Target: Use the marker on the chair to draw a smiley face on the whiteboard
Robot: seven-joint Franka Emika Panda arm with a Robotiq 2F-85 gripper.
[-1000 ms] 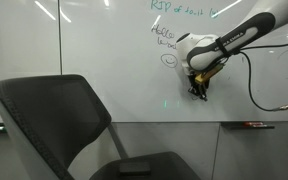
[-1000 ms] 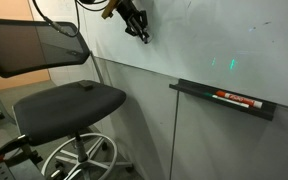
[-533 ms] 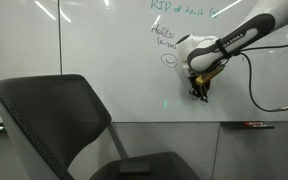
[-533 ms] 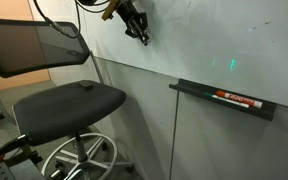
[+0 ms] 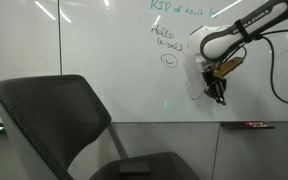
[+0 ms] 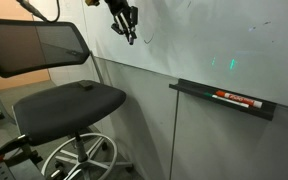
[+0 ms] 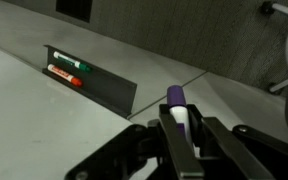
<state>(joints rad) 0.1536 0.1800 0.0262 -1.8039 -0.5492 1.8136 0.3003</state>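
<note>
**Marker (image 7: 178,100) carried sideways, away from the drawn face**

Since half a second ago the gripper (image 5: 217,93) has slid along the whiteboard (image 5: 104,45), further from the small circled face (image 5: 169,60) and well above the chair (image 5: 54,110); my reading is that the face is done, or the pen is being repositioned for another stroke. The wrist view shows the jaws clenched on the pen's slim body, its purple end poking out beyond them; whether the tip touches the board cannot be told.

Exterior view behind chair (image 5: 54,115) faces whiteboard (image 5: 104,60) head-on; exterior view below pincer (image 6: 130,35) skims along same whiteboard, chair; wrist view close, toward tray (image 7: 109,90).
</note>
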